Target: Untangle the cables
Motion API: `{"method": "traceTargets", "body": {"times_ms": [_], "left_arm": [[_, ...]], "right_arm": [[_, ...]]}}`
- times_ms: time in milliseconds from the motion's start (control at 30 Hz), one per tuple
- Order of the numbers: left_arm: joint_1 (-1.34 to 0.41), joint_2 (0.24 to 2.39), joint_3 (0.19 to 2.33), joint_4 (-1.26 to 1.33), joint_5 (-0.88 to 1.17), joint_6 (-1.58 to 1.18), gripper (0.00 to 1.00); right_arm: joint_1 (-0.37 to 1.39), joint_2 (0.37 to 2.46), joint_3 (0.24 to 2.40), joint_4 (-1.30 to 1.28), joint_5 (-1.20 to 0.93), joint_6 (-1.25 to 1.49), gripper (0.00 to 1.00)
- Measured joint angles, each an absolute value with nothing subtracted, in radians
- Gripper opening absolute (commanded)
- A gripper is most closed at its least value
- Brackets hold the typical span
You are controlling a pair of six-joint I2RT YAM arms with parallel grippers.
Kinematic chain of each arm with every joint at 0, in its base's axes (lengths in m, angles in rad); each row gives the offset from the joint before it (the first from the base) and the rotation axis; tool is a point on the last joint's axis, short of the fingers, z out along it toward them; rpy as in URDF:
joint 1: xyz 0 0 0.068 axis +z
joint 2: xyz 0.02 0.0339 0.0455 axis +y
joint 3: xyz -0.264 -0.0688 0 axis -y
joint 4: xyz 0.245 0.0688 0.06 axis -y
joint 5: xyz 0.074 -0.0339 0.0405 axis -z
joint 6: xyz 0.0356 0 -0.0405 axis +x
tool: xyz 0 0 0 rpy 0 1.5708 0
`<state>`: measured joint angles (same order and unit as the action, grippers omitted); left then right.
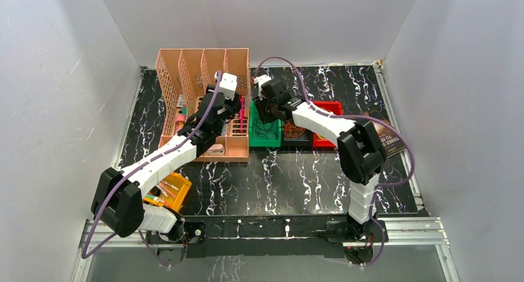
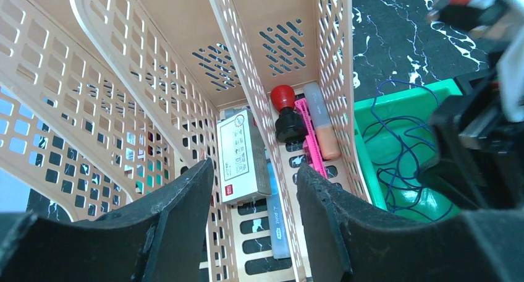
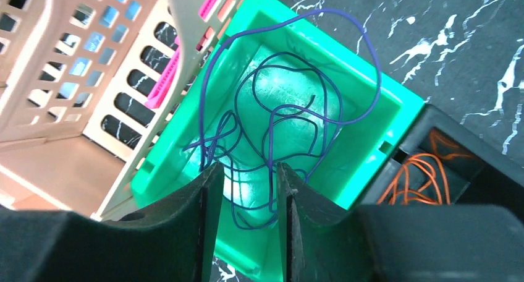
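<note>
— So, where are the dark blue cables (image 3: 272,133) lying?
— They are lying tangled inside the green bin (image 3: 352,183), filling the middle of the right wrist view. One loop is arching up over the bin's rim toward the top of the frame.
— And the right fingers (image 3: 185,226)?
— They are hovering right over that bin at the bottom centre, parted by only a narrow gap and gripping nothing. A blue strand is showing through the gap, below them.
— Is anything crowding the bin's edges?
— Yes. The peach organiser (image 3: 74,109) is standing just beside its left wall. The black bin (image 3: 482,164) holding the orange cables (image 3: 420,177) is sitting just beside its lower right side. Bare surface (image 3: 445,41) is opening out toward the upper right and the lower left.
— What is the left arm doing?
— The left fingers (image 2: 179,220) are standing wide apart and empty, hanging above an organiser divider at the bottom of the left wrist view.
</note>
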<state>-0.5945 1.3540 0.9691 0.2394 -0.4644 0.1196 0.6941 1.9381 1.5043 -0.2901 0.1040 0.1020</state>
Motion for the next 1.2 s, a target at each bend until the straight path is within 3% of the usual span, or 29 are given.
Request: {"method": "traceTargets", "body": {"times_ms": [200,433,800,967,1200], "left_arm": [[-0.591,1.354,0.969,0.239,-0.464,0.12,0.52],[-0.591,1.354,0.969,0.239,-0.464,0.12,0.52],[-0.591,1.354,0.969,0.239,-0.464,0.12,0.52],[-0.591,1.354,0.969,0.239,-0.464,0.123,0.52],[-0.591,1.354,0.96,0.239,-0.463,0.131,0.52]], "right_arm": [[0.694,1.823,1.461,-0.29,0.102,0.103,0.57],[0.694,1.741,1.439,-0.287,0.096,0.114,0.62],[0.694,1.805,1.495,-0.286,0.064,0.127,0.6],[0.694,1.871,1.536,-0.283,0.05,0.127,0.51],[0.694,1.916,1.544,-0.282,0.104,0.109,0.22]]}}
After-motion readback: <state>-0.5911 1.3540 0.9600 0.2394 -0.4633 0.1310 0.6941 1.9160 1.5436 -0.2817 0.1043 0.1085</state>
